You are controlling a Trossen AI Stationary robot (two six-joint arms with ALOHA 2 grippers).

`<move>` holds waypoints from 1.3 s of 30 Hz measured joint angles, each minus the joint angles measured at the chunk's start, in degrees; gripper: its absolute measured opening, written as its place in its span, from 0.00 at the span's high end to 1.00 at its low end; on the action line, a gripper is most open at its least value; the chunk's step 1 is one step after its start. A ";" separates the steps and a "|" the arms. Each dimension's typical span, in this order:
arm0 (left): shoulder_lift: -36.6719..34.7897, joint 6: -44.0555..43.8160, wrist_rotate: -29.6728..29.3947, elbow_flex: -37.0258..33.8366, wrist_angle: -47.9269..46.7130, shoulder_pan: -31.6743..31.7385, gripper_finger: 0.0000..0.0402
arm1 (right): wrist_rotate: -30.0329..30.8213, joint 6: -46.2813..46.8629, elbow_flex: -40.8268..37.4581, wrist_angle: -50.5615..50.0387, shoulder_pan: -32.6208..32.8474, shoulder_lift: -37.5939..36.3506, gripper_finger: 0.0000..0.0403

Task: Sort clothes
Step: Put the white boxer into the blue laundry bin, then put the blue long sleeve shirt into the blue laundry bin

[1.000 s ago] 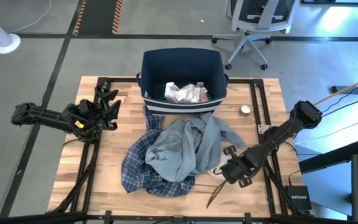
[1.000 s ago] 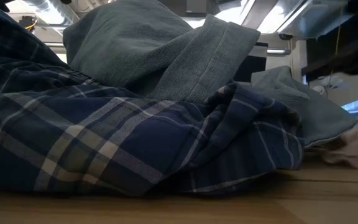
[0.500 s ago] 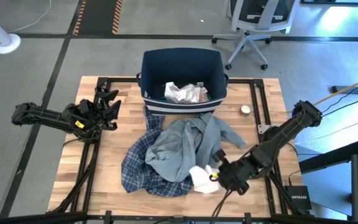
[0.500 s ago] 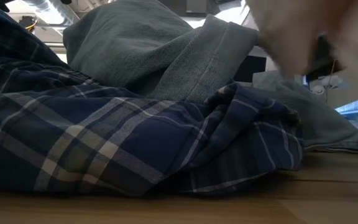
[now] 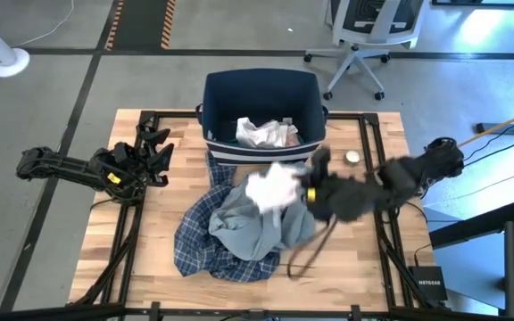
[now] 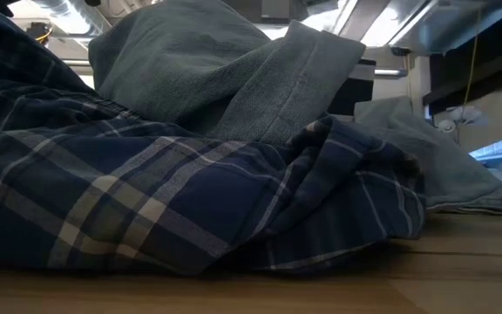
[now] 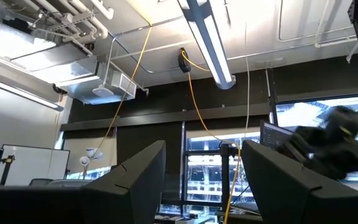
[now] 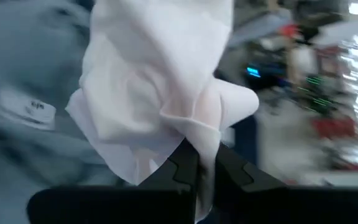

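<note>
My right gripper is above the pile of clothes, shut on a pale pink-white piece, which also shows in the right wrist view. Below it a large grey-blue garment lies on top of a blue-and-white plaid shirt. Both also fill the low view, the grey-blue garment above the plaid shirt. The navy bin stands at the far edge with pale pieces inside. My left gripper waits open at the table's left. My right gripper pinches a bunched fold of the pale piece between its two fingers. The piece is lifted clear of the pile and bunches out past the fingertips. One layer or several, I cannot tell.
A small round object sits on the table right of the bin. A thin dark strap shows below the right gripper, near the pile's near right side. Bare wood lies left of the pile.
My right gripper has taken the pale piece up from the table's near right and swung it up and toward the far edge, over the pile, toward the bin. The piece is now lifted clear. The pile has stayed where it was.
</note>
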 joint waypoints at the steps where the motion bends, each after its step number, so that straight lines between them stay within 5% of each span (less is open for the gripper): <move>1: 0.00 0.00 0.00 -0.02 0.00 0.00 0.48 | 1.34 -1.59 1.58 -0.06 -1.37 0.00 0.92; 8: 0.00 0.00 0.00 -0.02 0.00 -0.01 0.48 | 3.88 -10.43 7.71 0.01 -14.80 -0.04 0.92; 21: -0.02 1.29 0.00 0.00 0.00 0.00 0.48 | 0.63 -10.65 3.37 1.46 -35.58 1.36 0.91; 33: -0.02 1.85 0.00 -0.02 0.00 0.00 0.48 | -9.59 -10.56 3.12 -5.01 -39.19 3.52 0.56; 39: -0.02 2.64 0.00 -0.02 -0.01 0.00 0.48 | -15.70 -7.97 9.11 -12.57 -37.91 3.26 0.50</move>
